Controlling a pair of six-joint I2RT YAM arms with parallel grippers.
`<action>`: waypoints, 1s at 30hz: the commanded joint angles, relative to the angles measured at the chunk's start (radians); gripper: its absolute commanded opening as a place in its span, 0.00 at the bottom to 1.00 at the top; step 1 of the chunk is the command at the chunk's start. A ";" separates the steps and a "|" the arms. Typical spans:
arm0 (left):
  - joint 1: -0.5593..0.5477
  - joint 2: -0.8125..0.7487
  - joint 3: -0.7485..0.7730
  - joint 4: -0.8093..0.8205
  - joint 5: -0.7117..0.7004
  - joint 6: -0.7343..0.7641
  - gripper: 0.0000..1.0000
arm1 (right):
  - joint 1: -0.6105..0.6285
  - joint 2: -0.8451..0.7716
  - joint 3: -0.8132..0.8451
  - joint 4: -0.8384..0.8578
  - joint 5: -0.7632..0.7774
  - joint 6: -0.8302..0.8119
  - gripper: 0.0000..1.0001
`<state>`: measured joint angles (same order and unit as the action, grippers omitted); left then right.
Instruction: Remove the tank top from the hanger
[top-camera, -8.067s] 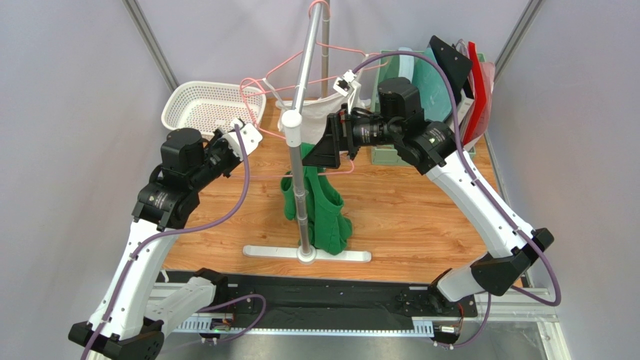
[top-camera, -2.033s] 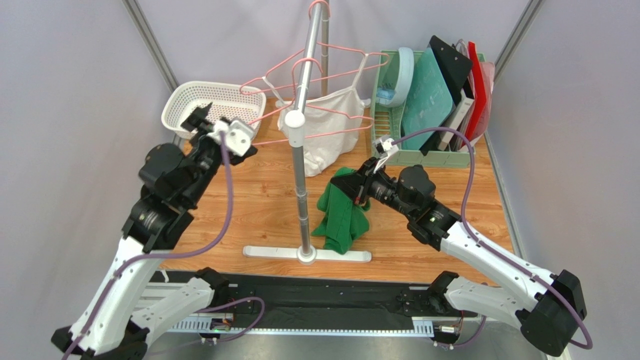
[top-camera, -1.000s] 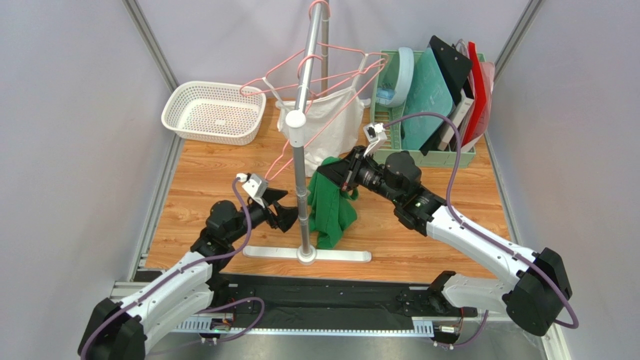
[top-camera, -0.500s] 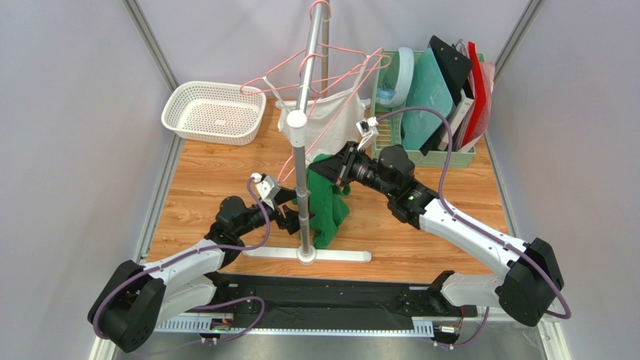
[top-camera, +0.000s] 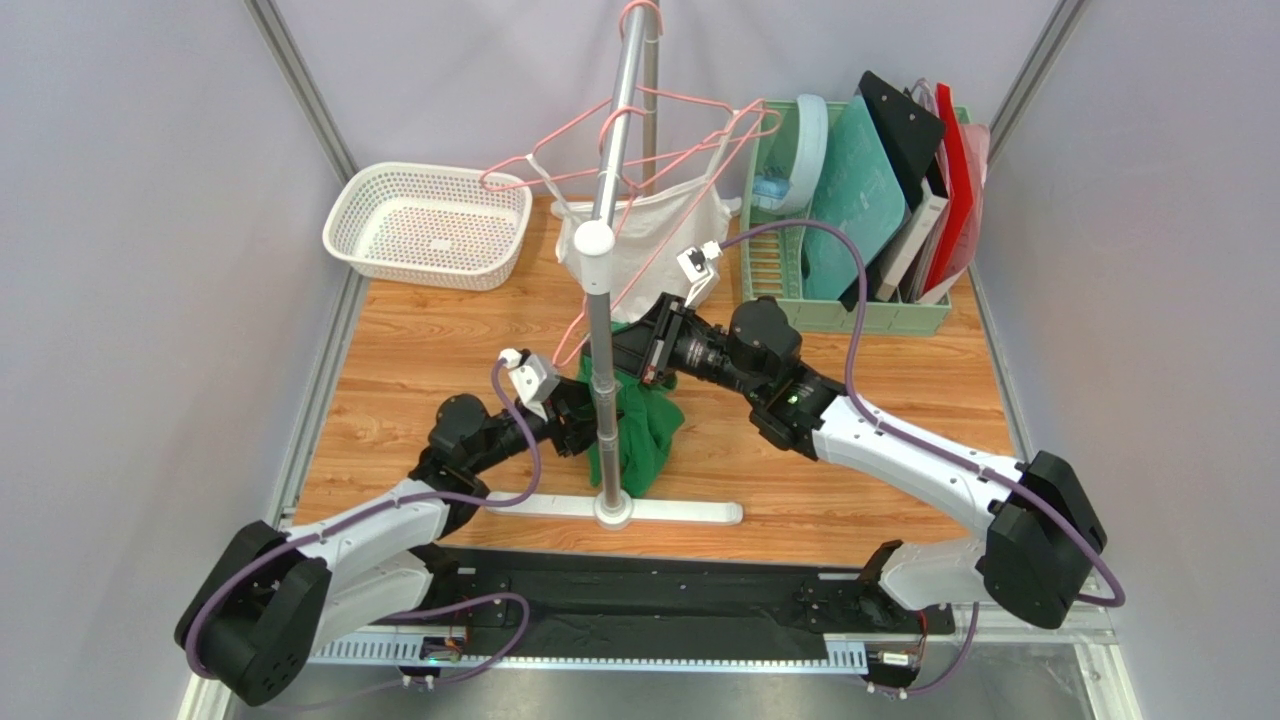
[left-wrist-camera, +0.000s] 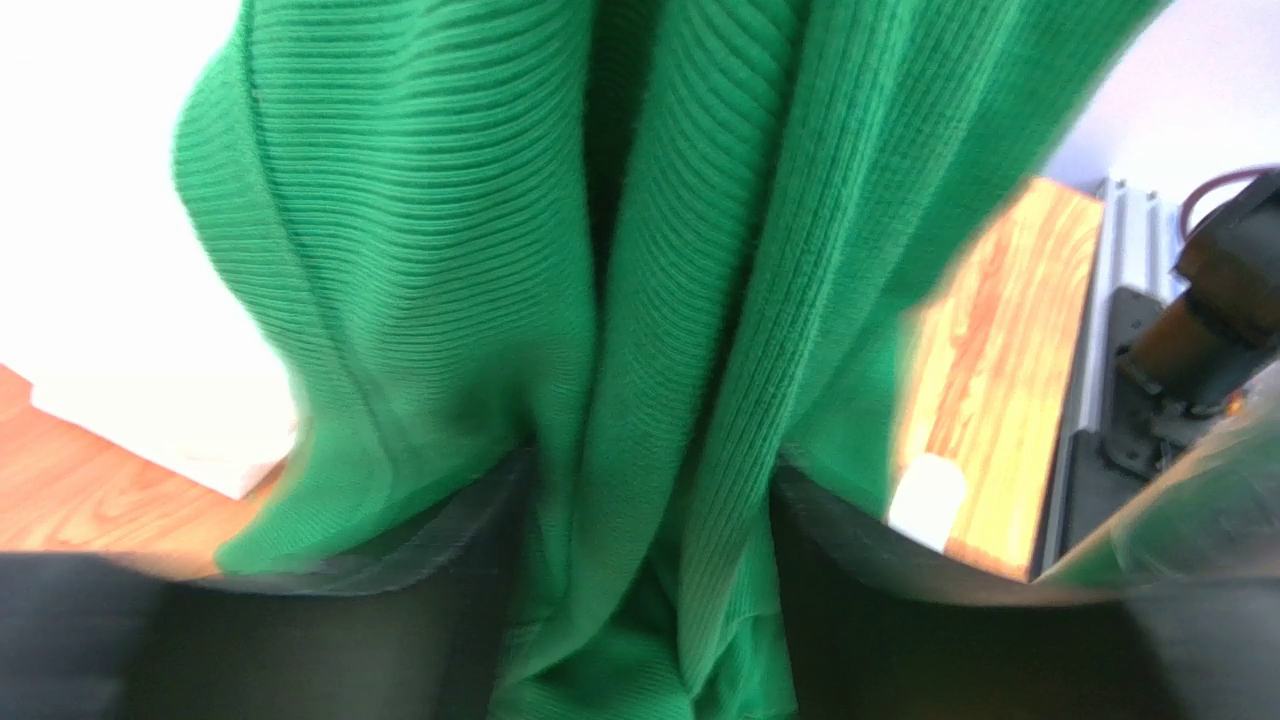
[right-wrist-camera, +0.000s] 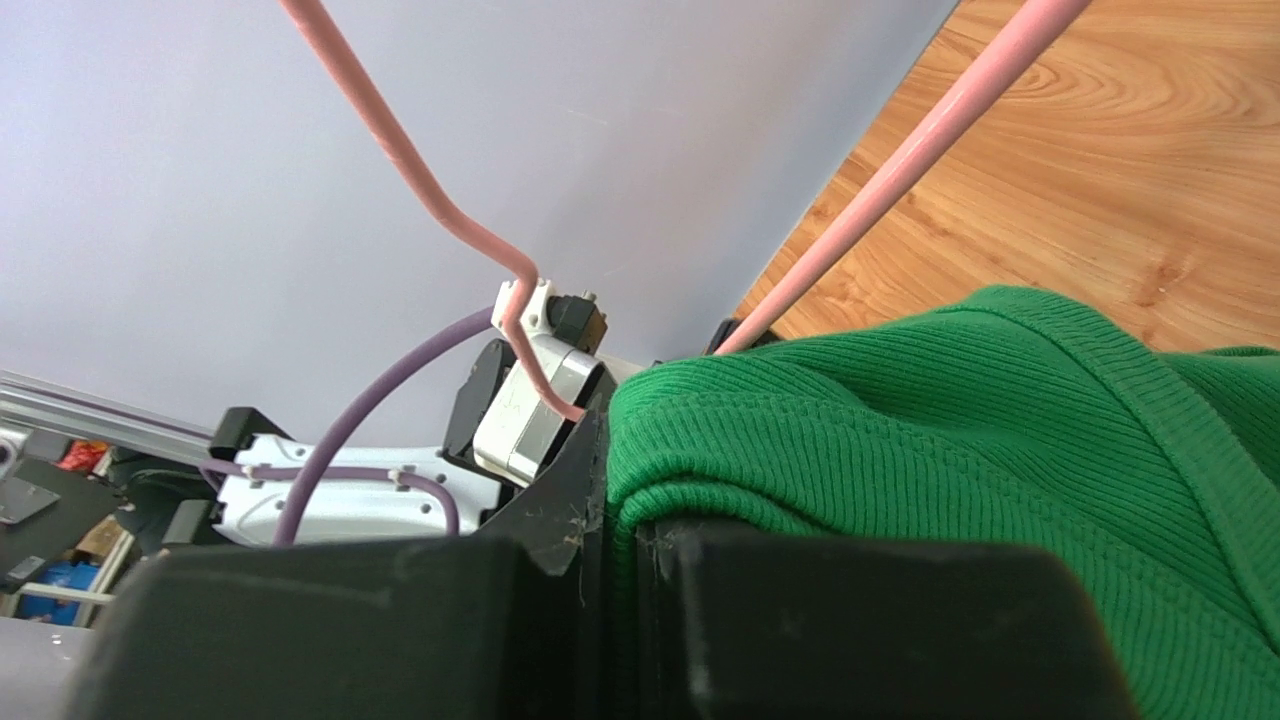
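Finding: the left gripper (top-camera: 579, 423) has come in from beside the rack pole (top-camera: 603, 375) to the lower folds of the green tank top (top-camera: 646, 435), and its jaws have narrowed from the wide setting of a second ago. In the left wrist view the ribbed fabric runs between the dark fingers (left-wrist-camera: 902, 600); the picture is blurred, and I cannot tell whether they have pinched it yet.

The right gripper (right-wrist-camera: 619, 518) remains clamped on a fold at the garment's shoulder and has carried it leftward, close against the pole.

Location: the tank top hangs bunched just right of the pole, above the wooden table. A wire of the pink hanger (right-wrist-camera: 887, 177) passes behind the fabric, so it appears not yet free.

Assessment: both arms are now at the garment, which suits pulling it off the wire.
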<state>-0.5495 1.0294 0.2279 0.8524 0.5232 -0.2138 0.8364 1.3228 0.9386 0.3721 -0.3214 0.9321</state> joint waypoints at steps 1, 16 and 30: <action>-0.004 -0.054 -0.027 0.085 0.009 -0.002 0.45 | 0.024 0.001 0.029 0.134 -0.007 0.054 0.00; -0.004 -0.485 -0.065 -0.324 -0.239 -0.056 0.00 | 0.047 -0.022 0.009 0.023 0.022 -0.002 0.14; -0.003 -0.954 -0.032 -1.012 -0.740 -0.349 0.00 | 0.046 -0.186 0.025 -0.529 0.235 -0.314 0.73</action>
<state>-0.5503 0.1318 0.1341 0.0921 0.0223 -0.4221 0.8768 1.1889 0.9230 0.0860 -0.1905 0.7540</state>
